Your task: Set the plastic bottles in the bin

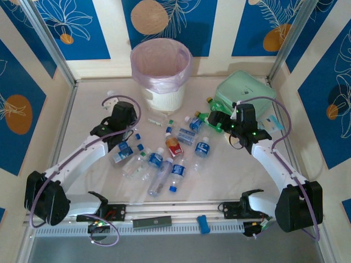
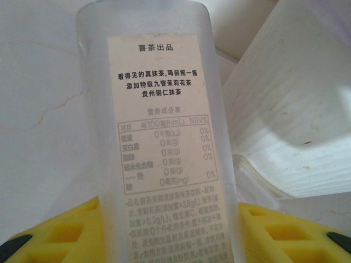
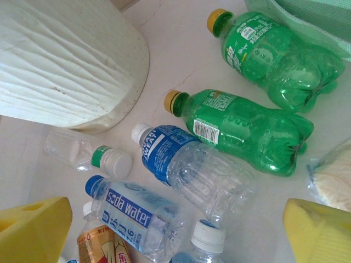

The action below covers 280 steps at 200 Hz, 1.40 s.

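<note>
Right, left hand [image 2: 170, 233] is clamped on a frosted bottle [image 2: 159, 109], its long axis running straight out ahead between the pads. The bin [image 2: 285, 109] sits just ahead and slightly to my left, its white wall beside the bottle, so the left arm is nearer. Right hand [image 3: 178, 227] is wide apart and empty, above the green bottles [image 3: 247, 129] on the bench [image 3: 181, 49].

Clear bottles [image 1: 156, 160] lay scattered mid-frame, green bottles [image 3: 241, 129] at right, a frosted bottle [image 2: 164, 109] in the left pincer [image 2: 170, 233]; the pink-lined bin [image 1: 164, 99] stood top centre.
</note>
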Motion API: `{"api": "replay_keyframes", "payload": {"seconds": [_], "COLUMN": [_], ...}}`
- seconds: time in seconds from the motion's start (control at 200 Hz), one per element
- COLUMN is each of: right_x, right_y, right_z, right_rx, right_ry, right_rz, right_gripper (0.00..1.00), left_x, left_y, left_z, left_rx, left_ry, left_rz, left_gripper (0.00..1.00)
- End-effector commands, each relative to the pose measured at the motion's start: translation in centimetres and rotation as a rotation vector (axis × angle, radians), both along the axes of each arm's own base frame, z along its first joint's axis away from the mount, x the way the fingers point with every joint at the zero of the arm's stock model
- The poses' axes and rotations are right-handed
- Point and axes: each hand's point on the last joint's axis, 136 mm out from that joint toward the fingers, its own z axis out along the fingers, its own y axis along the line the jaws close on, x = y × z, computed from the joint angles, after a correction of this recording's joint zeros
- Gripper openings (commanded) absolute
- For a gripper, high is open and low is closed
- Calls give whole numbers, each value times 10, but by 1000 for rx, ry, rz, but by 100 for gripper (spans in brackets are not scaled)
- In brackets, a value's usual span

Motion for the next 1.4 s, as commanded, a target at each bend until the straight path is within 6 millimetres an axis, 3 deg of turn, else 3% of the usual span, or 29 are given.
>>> {"api": "replay_keyframes", "payload": {"seconds": [0.0,0.165,0.3,0.47,0.62,0.795,0.96,1.18,1.396], "right_x": [-4,-4,-4,-6,-8,-11,-13,-19,-22], "right_y": [3,4,5,3,0,-4,-8,-12,-17], "right_z": [4,4,5,3,2,1,1,-1,0], "right_rx": [14,15,19,9,-4,-18,-33,-45,-52], "right_ry": [-16,-22,-26,-25,-21,-25,-24,-18,-23], "right_rz": [6,6,5,-1,-9,-22,-27,-37,-51], "right_gripper": [99,99,99,99,99,99,99,99,99], "left_x": [2,8,20,42,68,106,139,180,195], "left_y": [14,30,25,-3,-45,-96,-130,-150,-163], "left_z": [42,117,174,234,269,273,259,219,179], "left_rx": [47,125,149,158,92,-35,-87,-94,-114], "left_ry": [-69,-199,-286,-378,-423,-408,-386,-360,-279], "left_rz": [-48,-77,-149,-285,-452,-631,-716,-739,-745], "left_gripper": [44,43,42,42,41,40,40,40,42]}}
